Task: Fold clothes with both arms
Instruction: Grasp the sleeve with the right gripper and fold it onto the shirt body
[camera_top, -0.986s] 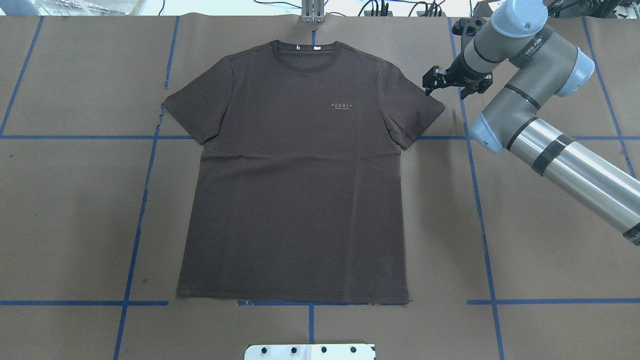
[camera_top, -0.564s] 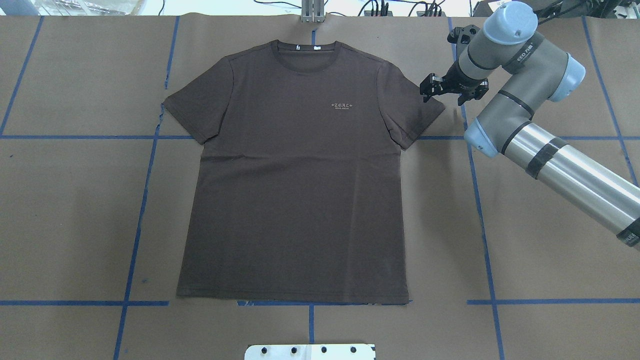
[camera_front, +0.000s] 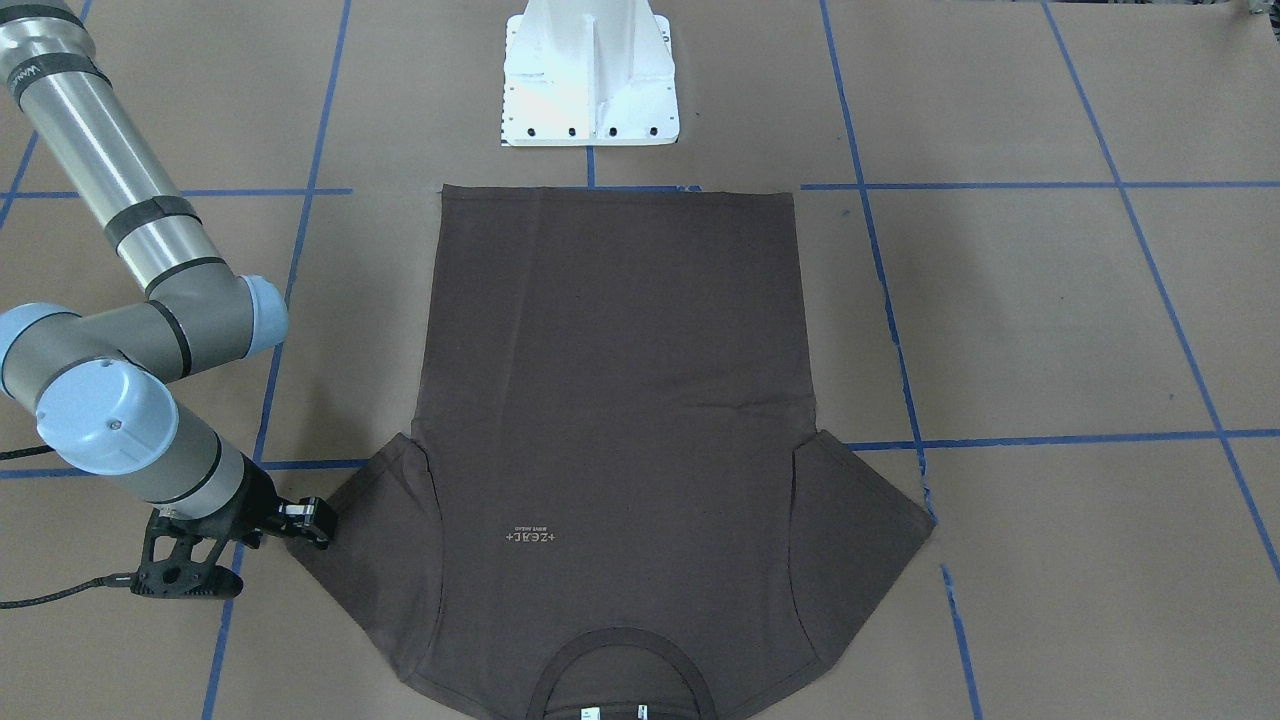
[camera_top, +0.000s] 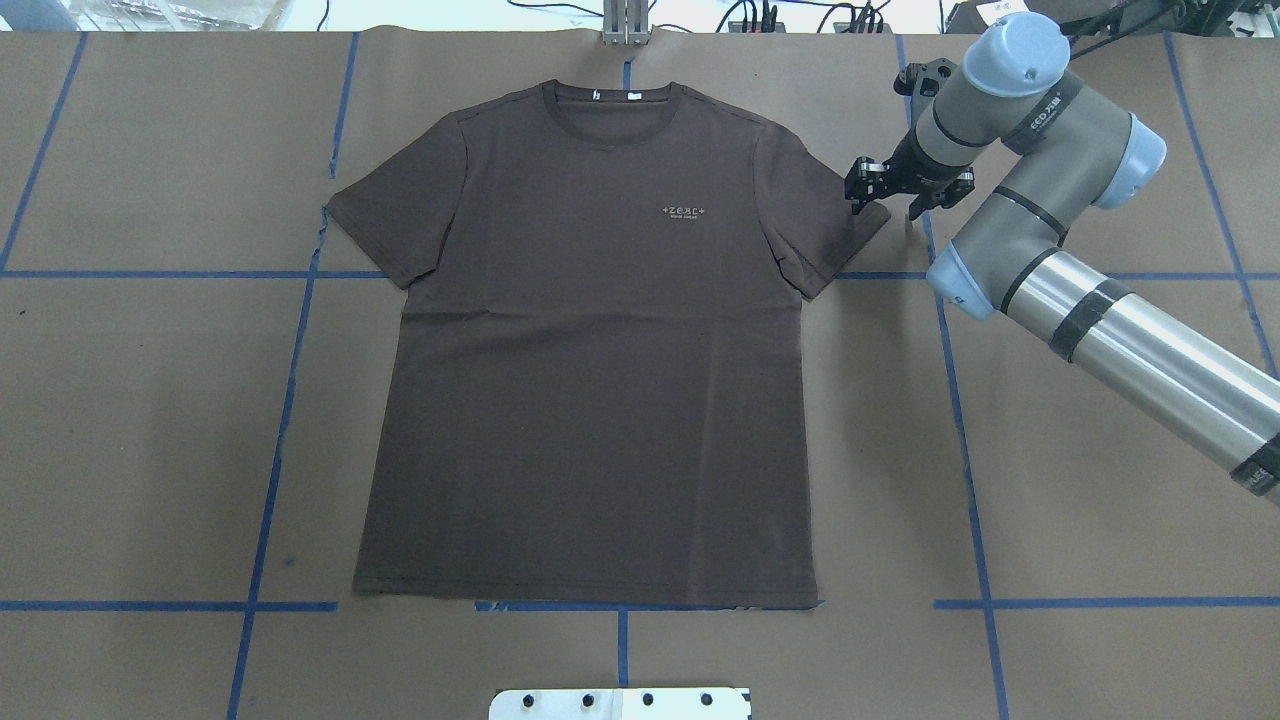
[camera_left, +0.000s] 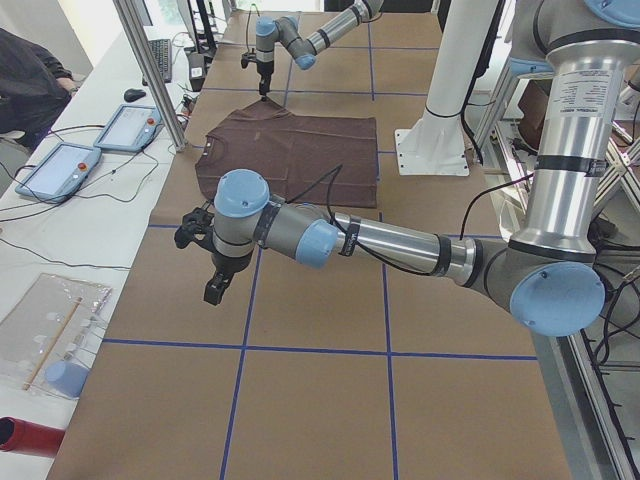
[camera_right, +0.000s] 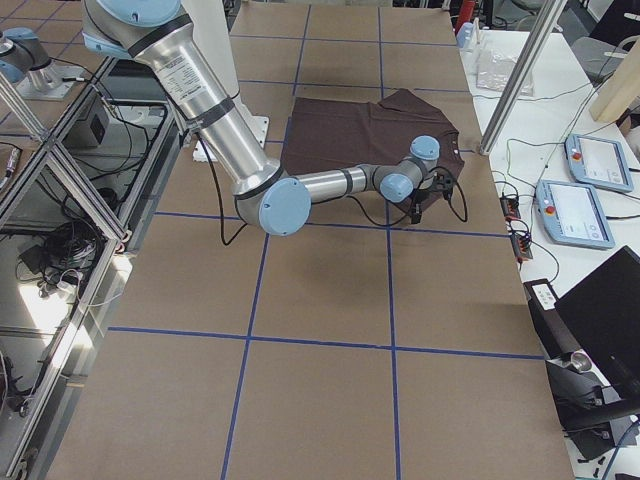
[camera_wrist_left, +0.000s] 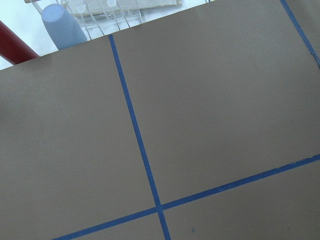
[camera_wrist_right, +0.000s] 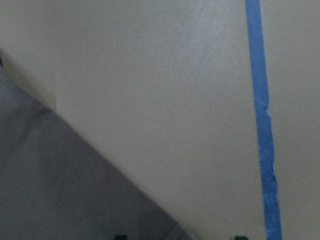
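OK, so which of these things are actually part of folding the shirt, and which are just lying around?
Part of the job:
brown T-shirt
right pincer, open at the sleeve tip
left pincer, away from the shirt

Just lying about:
white pedestal
tablets on the side bench
blue cup
red cylinder

T-shirt (camera_front: 620, 380): collar (camera_front: 620, 636) and neck labels (camera_front: 588, 713) cut by the front-facing view's lower edge; smaller second line of the chest lettering (camera_top: 685, 211) too small to read; sleeve (camera_wrist_right: 60, 190) blurred in the right wrist view. There the right gripper (camera_top: 883, 207) shows only the tips of its jaws at the bottom edge. Right arm (camera_top: 1150, 340) cut off at the overhead view's right edge; pedestal (camera_top: 620, 703) cut by its bottom edge. Left gripper (camera_left: 213, 290) seen large in the left view; state of its jaws cannot be told. Person (camera_left: 30, 70) cut by the left edge.
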